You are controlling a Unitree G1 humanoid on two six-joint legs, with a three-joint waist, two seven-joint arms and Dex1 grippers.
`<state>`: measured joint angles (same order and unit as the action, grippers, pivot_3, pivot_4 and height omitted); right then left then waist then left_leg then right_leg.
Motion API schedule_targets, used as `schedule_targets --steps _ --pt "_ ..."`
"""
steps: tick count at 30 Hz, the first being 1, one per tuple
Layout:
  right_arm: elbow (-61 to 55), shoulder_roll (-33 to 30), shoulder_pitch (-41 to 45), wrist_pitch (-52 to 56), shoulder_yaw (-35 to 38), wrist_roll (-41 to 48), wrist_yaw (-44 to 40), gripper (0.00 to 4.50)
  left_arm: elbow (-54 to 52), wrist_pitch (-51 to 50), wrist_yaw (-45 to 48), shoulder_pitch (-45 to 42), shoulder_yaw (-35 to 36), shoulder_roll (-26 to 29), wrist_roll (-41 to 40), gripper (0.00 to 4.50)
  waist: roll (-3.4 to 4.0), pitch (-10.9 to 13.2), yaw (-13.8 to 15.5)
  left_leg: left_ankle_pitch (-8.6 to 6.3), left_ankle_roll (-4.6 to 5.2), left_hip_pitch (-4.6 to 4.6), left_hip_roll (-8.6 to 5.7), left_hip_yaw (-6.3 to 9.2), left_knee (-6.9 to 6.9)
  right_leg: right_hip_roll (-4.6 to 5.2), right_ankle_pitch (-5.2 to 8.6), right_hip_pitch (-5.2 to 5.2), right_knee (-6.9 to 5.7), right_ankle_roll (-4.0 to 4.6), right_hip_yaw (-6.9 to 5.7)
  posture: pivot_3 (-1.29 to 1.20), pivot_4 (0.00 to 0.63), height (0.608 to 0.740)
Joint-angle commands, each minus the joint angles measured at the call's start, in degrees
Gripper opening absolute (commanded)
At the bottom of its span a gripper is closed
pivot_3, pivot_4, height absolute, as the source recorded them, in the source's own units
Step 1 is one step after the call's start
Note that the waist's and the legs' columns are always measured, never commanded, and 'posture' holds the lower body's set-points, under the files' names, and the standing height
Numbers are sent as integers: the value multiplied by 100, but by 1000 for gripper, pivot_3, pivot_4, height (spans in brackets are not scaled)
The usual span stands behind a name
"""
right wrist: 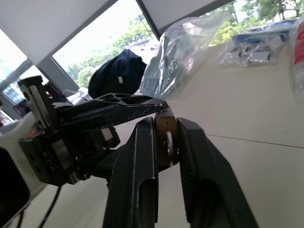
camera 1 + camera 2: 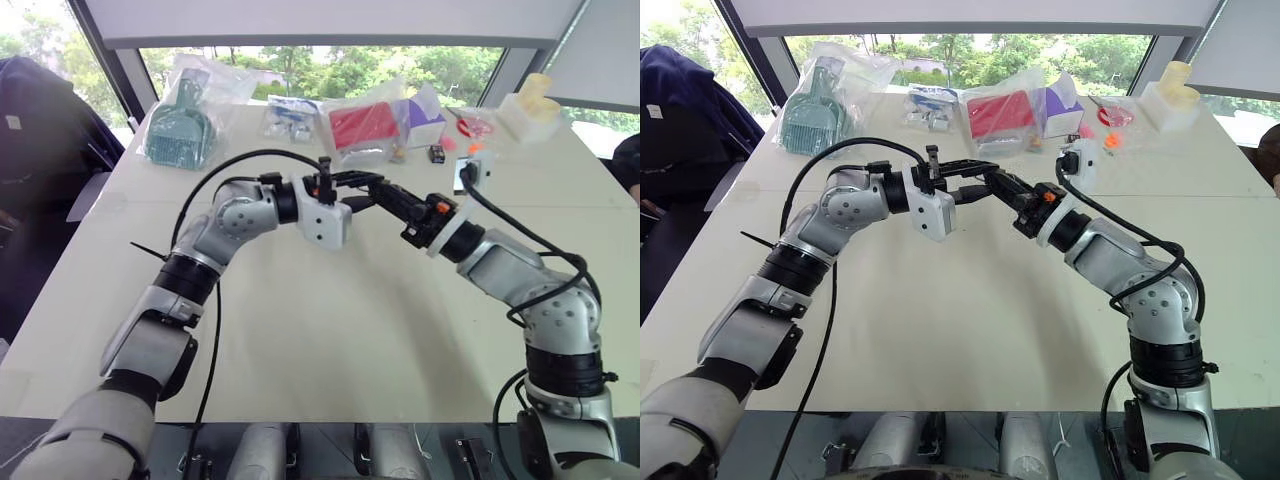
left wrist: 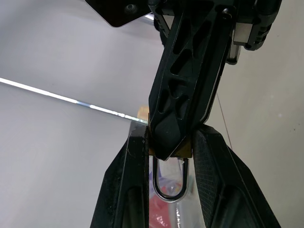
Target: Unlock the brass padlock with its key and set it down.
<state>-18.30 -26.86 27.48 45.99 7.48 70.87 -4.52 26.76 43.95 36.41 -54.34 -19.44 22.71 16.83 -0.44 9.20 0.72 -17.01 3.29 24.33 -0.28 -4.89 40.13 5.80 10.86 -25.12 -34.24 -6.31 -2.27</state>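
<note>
The brass padlock [image 3: 170, 151] is being held above the middle of the table [image 2: 330, 340], clamped between the left gripper [image 3: 168, 156] fingers. The right gripper [image 1: 166, 142] fingers are being pressed together on its body. The key cannot be made out; insertion and turning are judged next.

The near and middle bench [image 2: 330, 340] lies bare under both arms, giving open room on every side. Obstacles crowd the far edge: a bagged teal scoop [image 2: 180, 130], a red packet in plastic [image 2: 362, 128], a small black box [image 2: 437, 154] and a cream block [image 2: 528, 112].
</note>
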Motion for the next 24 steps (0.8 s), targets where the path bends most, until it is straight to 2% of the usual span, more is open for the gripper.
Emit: schedule_targets --steps 1,3,10,11,14,17,20,24 --pt "2 123 74 -9 205 -1 80 63 -272 85 -99 -77 144 17 -150 671 0 0 -4 0 0 0 0 0 0 0 0 0 0 0 0 0 150 740" --pt "3 151 61 33 205 -32 103 63 -257 58 -96 -90 146 22 -140 671 0 0 -3 0 0 0 0 0 0 0 0 0 0 0 0 0 150 740" --pt "77 202 123 148 253 -123 101 63 -258 -458 225 -86 197 6 -506 4118 0 0 -7 1 -1 0 0 0 0 0 0 0 -1 0 0 0 150 740" --pt "93 190 134 164 261 -155 87 63 -294 -746 430 -52 252 13 -768 4425 0 0 -6 1 -1 0 0 0 0 0 0 0 -1 0 0 0 150 740" --pt "185 118 162 177 324 -238 31 63 -588 -2491 1369 121 610 74 -2097 4425 0 0 -20 1 -1 0 0 0 0 -1 0 0 -1 0 0 0 150 740" --pt "255 61 193 185 399 -293 -37 63 -668 -4018 1834 72 1015 96 -3021 4425 0 0 -42 2 -4 0 1 2 0 -3 0 -1 -2 -1 0 0 150 740" --pt "286 67 228 221 457 -334 -96 63 -617 -4718 2103 -37 1184 35 -3354 4425 1 0 -51 3 -6 0 2 4 -1 -8 0 -2 -2 -1 0 0 150 740" --pt "253 112 285 264 469 -337 -108 63 -275 -4771 2173 -205 1237 -177 -3289 4425 1 1 -4 4 -6 1 1 7 -1 -11 1 3 -1 -2 0 0 150 740"
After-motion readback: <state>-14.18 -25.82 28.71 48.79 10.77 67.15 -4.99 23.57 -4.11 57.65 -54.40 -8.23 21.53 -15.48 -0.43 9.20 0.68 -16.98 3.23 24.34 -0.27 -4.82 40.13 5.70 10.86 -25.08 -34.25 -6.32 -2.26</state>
